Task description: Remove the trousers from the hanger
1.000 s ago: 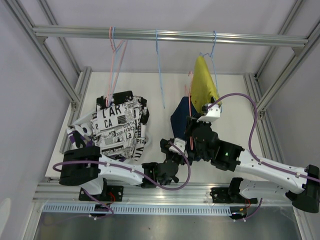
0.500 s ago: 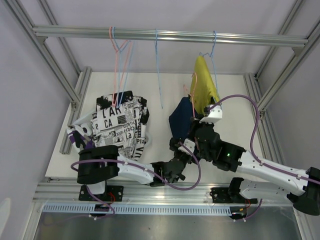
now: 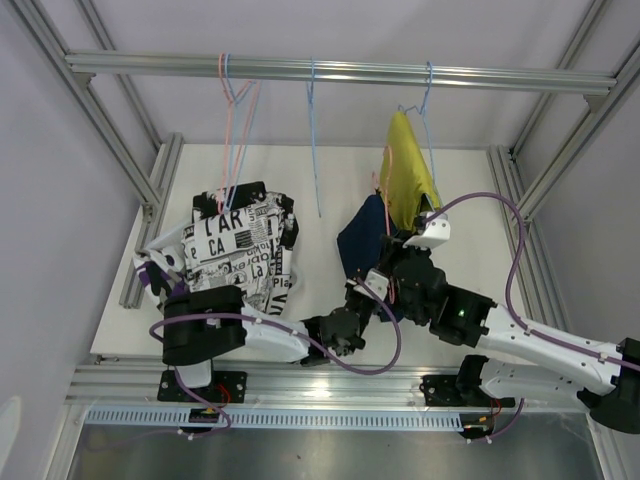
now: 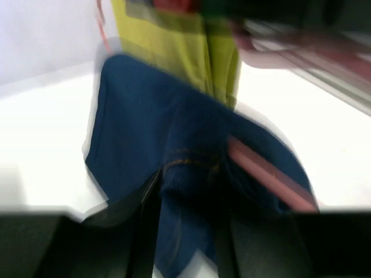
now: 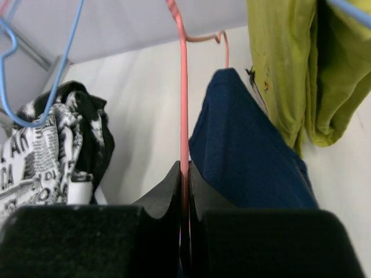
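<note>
Navy trousers (image 3: 358, 238) hang over a pink hanger (image 3: 381, 180) that is off the rail, in front of yellow trousers (image 3: 408, 185) on a blue hanger. My right gripper (image 5: 184, 174) is shut on the pink hanger's wire (image 5: 184, 104), with the navy cloth (image 5: 243, 150) just to its right. From below, my left gripper (image 4: 188, 231) has a fold of the navy trousers (image 4: 151, 127) pinched between its fingers; this view is blurred. The hanger's pink bar (image 4: 266, 174) shows under the cloth there.
A heap of patterned trousers (image 3: 240, 250) lies on the table at the left. An empty pink hanger (image 3: 232, 130) and an empty blue one (image 3: 315, 130) hang from the rail (image 3: 330, 72). Frame posts flank both sides.
My left gripper has swung right and up under the navy trousers and closed on the cloth. The right gripper keeps the pink hanger, shifted slightly.
</note>
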Action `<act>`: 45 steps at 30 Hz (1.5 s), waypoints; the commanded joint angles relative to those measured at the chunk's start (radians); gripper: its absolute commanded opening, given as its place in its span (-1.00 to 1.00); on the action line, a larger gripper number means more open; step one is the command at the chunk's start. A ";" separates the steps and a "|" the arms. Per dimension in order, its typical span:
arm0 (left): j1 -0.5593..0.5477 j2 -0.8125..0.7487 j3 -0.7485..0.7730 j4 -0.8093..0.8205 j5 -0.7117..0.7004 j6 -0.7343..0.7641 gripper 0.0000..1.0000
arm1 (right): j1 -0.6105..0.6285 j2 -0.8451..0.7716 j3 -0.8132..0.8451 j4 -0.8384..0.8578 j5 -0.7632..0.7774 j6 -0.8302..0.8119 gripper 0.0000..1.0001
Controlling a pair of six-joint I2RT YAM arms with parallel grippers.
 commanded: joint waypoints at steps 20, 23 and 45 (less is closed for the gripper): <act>0.117 -0.027 -0.041 0.180 -0.097 0.034 -0.99 | 0.034 -0.024 -0.037 0.026 -0.026 0.111 -1.00; 0.117 -0.064 -0.065 0.178 -0.089 0.034 -0.99 | 0.036 -0.009 -0.044 0.031 -0.022 0.119 -1.00; 0.060 -0.348 -0.058 0.097 -0.109 0.239 -0.99 | 0.017 -0.030 -0.141 0.100 -0.003 0.174 -1.00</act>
